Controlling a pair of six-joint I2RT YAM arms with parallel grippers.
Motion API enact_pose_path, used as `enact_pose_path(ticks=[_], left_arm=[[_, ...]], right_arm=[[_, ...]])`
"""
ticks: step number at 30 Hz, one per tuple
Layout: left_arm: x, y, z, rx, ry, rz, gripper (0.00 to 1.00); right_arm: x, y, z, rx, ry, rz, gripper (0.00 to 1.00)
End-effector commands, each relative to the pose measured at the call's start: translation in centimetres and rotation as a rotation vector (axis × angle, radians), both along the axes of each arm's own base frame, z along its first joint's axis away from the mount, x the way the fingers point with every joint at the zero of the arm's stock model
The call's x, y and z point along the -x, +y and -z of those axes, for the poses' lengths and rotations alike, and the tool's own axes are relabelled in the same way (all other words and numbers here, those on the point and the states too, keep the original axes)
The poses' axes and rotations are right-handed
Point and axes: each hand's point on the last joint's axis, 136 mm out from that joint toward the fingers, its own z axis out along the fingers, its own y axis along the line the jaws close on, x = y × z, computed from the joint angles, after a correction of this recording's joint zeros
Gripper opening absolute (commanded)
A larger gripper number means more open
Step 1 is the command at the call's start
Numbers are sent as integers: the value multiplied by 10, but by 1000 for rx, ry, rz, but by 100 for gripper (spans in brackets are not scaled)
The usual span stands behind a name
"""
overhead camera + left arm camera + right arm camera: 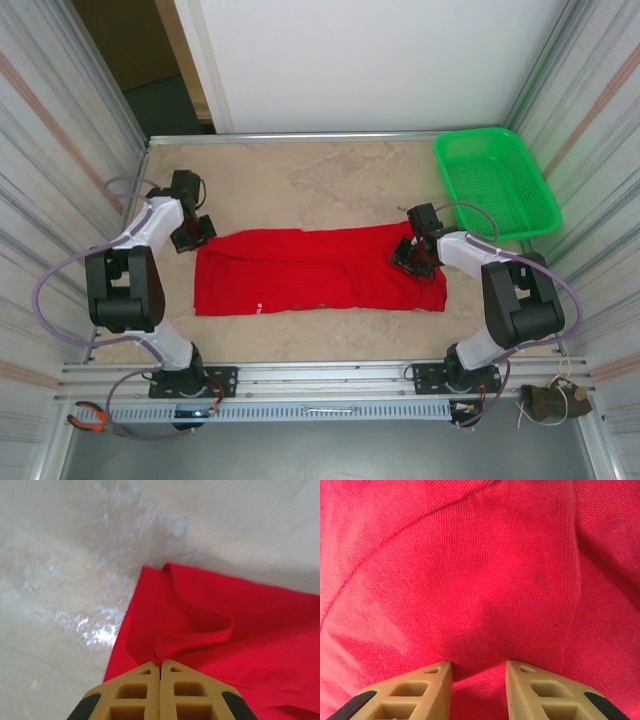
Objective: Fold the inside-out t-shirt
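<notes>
beige tabletop (300, 180) between ribbed metal walls carries the inside-out t-shirt (320, 270), a flat red band whose long axis runs left to right, one end under each arm. left gripper (160, 662) sits at the far-left corner, jaws pressed together on a pinch of cloth. right gripper (479, 667) rests on the right end, jaws parted, cloth humped between them, nothing clamped.
</notes>
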Motion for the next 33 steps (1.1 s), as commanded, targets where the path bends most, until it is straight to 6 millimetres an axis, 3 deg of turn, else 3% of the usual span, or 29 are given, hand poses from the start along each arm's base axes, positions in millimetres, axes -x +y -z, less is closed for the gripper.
enact_pose_path(ticks=[1, 3, 4, 6, 9, 11, 16, 20, 22, 26, 33], left_arm=[[15, 9, 11, 35, 20, -103, 0], [21, 15, 23, 64, 52, -146, 0], [20, 19, 28, 73, 57, -163, 5], [15, 26, 29, 75, 54, -186, 24], [-1, 28, 13, 72, 18, -182, 37], [-12, 21, -6, 76, -37, -172, 39], [-31, -31, -35, 172, -160, -122, 41], [-32, -73, -14, 287, -175, -130, 41], [-28, -71, 8, 272, -141, -156, 40], [-22, -46, 42, 250, -92, -238, 40], [-27, -11, 50, 243, -107, -328, 40]], right_arm=[[9, -13, 7, 37, 28, 48, 33], [10, -14, 8, 38, 31, 50, 33], [10, -15, 8, 38, 32, 52, 33], [10, -15, 9, 39, 32, 50, 33], [10, -15, 9, 40, 35, 51, 33], [10, -15, 8, 41, 35, 53, 33], [12, -19, 10, 57, 43, 58, 33], [13, -21, 11, 65, 50, 66, 32], [13, -23, 12, 74, 53, 74, 32], [18, -30, 17, 104, 77, 97, 32], [27, -43, 20, 155, 118, 151, 32]])
